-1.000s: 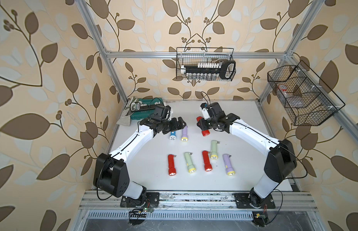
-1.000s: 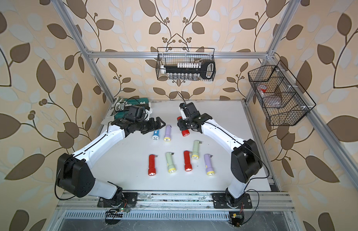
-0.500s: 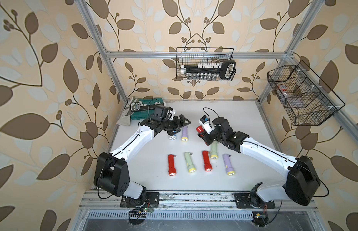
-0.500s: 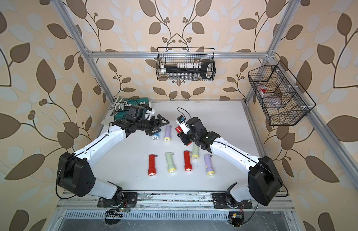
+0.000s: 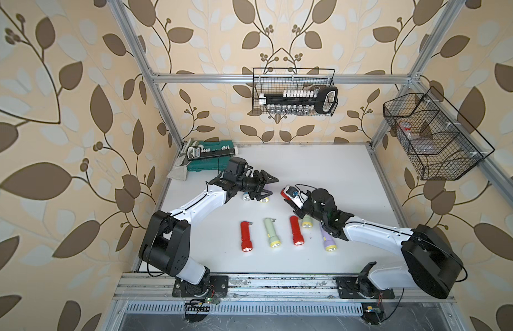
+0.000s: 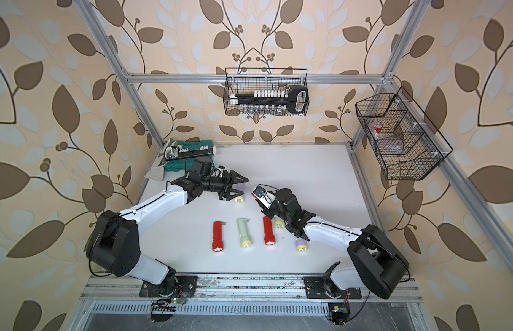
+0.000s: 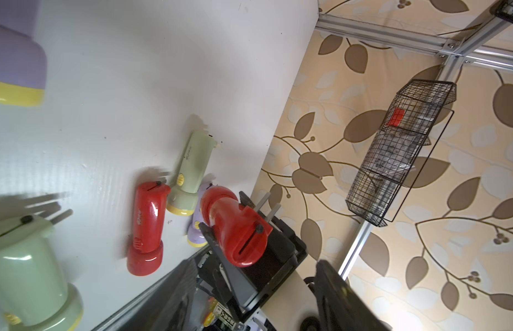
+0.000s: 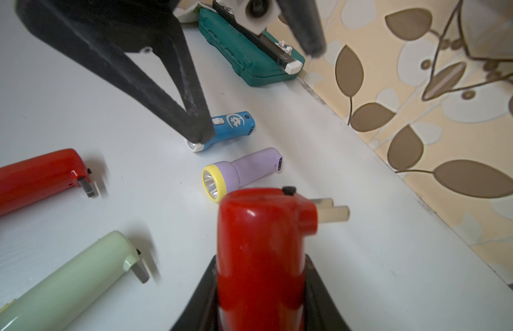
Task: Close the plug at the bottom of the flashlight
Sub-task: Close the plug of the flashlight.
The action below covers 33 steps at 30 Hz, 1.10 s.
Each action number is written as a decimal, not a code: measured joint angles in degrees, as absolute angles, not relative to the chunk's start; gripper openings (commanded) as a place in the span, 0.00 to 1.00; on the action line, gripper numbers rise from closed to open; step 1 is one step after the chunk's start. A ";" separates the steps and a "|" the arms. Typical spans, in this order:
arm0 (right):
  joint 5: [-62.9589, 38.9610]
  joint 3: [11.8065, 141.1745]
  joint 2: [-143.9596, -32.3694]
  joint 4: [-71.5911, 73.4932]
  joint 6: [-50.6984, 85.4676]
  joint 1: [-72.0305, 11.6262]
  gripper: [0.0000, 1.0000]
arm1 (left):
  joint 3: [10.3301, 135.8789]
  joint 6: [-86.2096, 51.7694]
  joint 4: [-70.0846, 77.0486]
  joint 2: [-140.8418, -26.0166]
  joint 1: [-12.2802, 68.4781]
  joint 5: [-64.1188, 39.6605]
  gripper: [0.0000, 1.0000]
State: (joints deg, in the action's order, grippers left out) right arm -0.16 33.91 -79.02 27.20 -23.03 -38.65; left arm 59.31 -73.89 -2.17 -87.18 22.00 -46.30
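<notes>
My right gripper [image 5: 291, 201] [image 8: 259, 266] is shut on the body of a red flashlight [image 5: 284, 191] [image 8: 258, 240], held above the white table [image 5: 321, 177]. The flashlight's plug [image 8: 332, 211] sticks out sideways from its bottom end, two flat prongs showing. In the left wrist view the same red flashlight [image 7: 235, 229] shows with the prongs of its plug [image 7: 267, 203] standing out. My left gripper [image 5: 273, 187] [image 6: 243, 187] hovers just left of it, open and holding nothing. Its dark fingers [image 8: 152, 77] fill the upper part of the right wrist view.
Below the left gripper lie a blue flashlight [image 8: 232, 126] and a purple one [image 8: 243, 169]. Several more lie in a row nearer the front: red [image 5: 246, 236], green [image 5: 271, 232], red [image 5: 296, 234], green [image 5: 306, 222], purple [image 5: 327, 240]. A green tool case [image 5: 212, 156] sits back left.
My right arm has carried the red flashlight from the back toward the table's middle. My left gripper has moved right, toward it, and its jaws have narrowed somewhat.
</notes>
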 measured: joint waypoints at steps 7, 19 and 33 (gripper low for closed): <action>0.03 32.25 -78.02 35.79 -26.46 -39.40 0.00 | 58.13 -81.52 4.25 -88.88 24.01 -46.59 0.65; 0.34 32.18 -77.10 38.50 -26.89 -39.66 0.00 | 56.82 -86.96 8.32 -88.90 25.19 -46.17 0.60; 2.07 32.18 -79.29 37.69 -26.85 -39.90 0.00 | 53.47 -91.53 13.43 -88.79 25.21 -45.23 0.54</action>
State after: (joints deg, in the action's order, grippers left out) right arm 2.07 32.18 -79.29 37.69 -26.85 -39.90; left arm 53.47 -91.53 13.43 -88.79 25.21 -45.23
